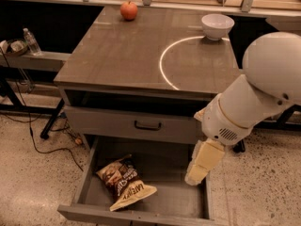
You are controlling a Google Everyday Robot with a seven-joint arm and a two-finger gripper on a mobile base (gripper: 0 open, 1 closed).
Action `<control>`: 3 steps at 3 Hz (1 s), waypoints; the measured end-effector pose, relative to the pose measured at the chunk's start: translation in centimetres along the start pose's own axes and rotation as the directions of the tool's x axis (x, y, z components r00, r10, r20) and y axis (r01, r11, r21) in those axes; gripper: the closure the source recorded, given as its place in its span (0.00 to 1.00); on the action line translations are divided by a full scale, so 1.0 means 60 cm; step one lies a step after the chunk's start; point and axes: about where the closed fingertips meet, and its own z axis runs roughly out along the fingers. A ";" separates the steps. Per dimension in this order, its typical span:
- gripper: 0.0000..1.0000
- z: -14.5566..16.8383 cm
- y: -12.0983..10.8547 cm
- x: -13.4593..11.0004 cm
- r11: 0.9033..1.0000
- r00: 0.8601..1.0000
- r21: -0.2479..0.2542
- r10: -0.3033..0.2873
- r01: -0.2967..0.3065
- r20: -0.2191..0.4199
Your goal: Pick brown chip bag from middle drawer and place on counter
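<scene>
The brown chip bag (123,182) lies crumpled on the floor of the open middle drawer (174,194), in its front left part. My gripper (201,163) hangs cream-coloured from the white arm (254,98) over the drawer's right side. It is above the floor and to the right of the bag, apart from it and holding nothing I can see. The counter (122,55) with its white arc is above, at the cabinet's top.
A red apple (129,10) sits at the counter's back left and a white bowl (217,25) at its back right. A shut drawer front with a black handle (147,125) is above the open drawer. A water bottle (32,41) and cables are at the left.
</scene>
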 end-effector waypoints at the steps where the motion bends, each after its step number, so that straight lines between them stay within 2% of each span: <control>1: 0.00 0.004 0.002 0.000 1.000 1.000 -0.002 0.006 -0.006 0.007; 2: 0.00 0.027 0.013 0.001 0.999 0.999 -0.014 0.030 -0.030 0.037; 3: 0.00 0.103 0.036 -0.008 0.996 0.993 -0.058 0.069 -0.064 0.093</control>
